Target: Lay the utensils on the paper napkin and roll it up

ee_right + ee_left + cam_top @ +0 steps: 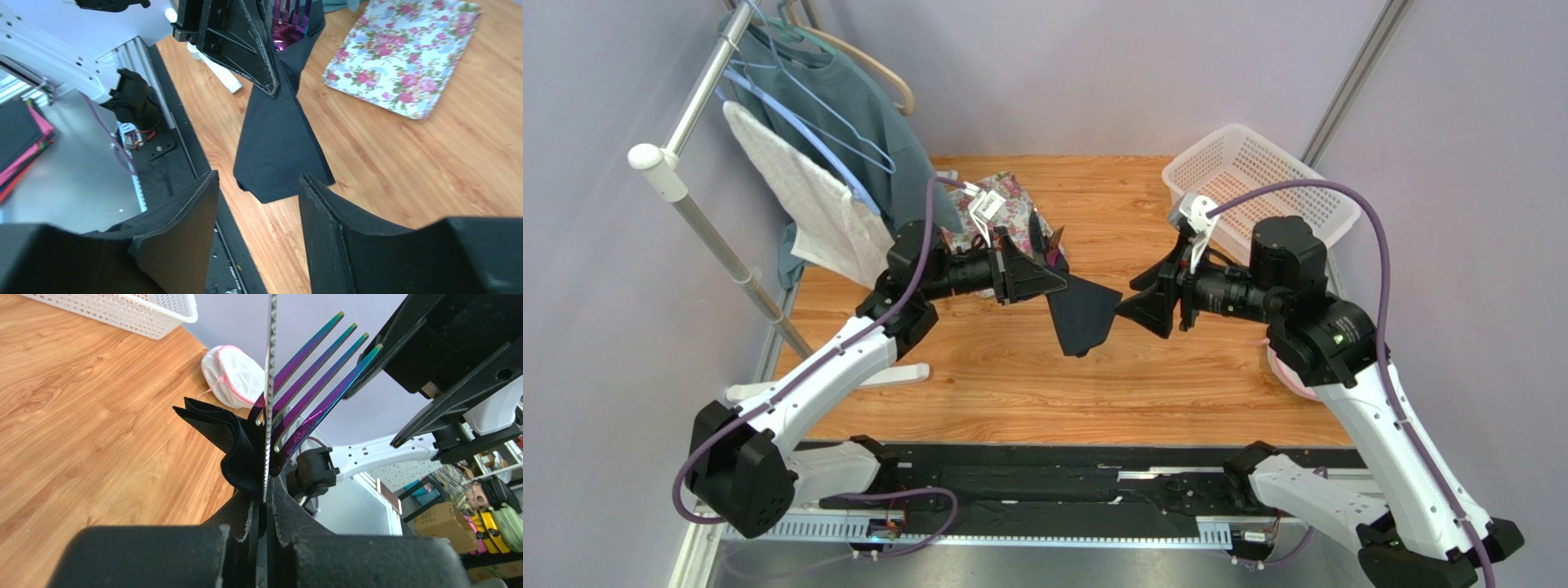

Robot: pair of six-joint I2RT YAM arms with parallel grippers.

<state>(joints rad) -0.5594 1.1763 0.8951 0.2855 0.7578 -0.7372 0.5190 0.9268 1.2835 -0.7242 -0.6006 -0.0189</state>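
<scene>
My left gripper is shut on the bundle and holds it above the table. In the left wrist view its jaws clamp the pale grey knife, seen edge-on with its serrated edge showing, the purple fork and the folded black napkin. The napkin hangs down from that gripper as a loose tapering sheet. My right gripper is open and empty, facing the napkin's right edge. In the right wrist view the napkin hangs just beyond the open right gripper, apart from both fingers.
The pink-flowered tray lies behind the left gripper and shows in the right wrist view. A white basket stands at the back right. A clothes rack with a white towel and teal shirt stands left. A pink-rimmed white item lies under the right arm.
</scene>
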